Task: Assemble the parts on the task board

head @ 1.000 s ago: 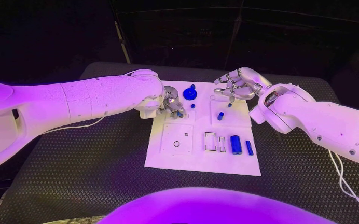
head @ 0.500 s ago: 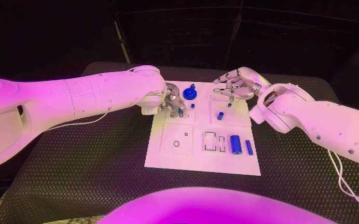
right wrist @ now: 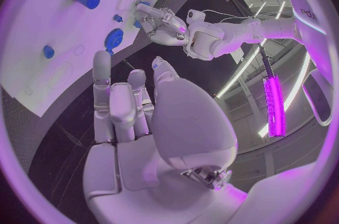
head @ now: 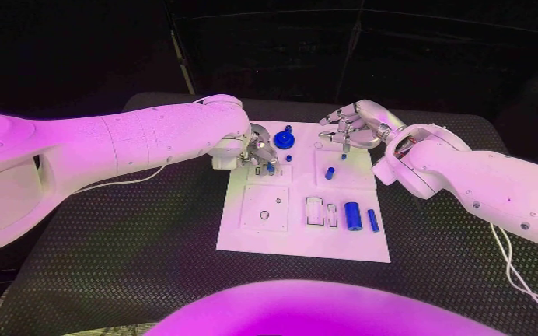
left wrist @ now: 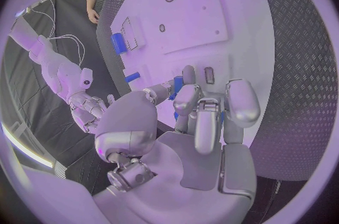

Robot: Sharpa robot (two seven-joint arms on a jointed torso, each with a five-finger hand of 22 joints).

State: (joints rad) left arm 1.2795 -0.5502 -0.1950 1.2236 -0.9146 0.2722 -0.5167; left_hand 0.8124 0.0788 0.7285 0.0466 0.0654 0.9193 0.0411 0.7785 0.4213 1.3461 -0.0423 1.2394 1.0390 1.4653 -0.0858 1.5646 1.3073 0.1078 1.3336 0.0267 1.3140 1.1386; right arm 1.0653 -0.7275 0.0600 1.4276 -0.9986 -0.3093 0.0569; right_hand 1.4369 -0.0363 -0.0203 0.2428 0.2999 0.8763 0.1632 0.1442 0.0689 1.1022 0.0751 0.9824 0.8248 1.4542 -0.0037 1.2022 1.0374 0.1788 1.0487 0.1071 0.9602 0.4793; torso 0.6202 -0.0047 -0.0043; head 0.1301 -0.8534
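Both hands are working the far end of the task board. The left hand is pinching a small blue peg in its fingertips, tip down just over the board. The right hand is hovering with nothing in it, fingers loosely apart. Probably best to keep the peg upright and line it up over its hole before pressing.

Dark room, bright arms, fisheye-bent wrist views.
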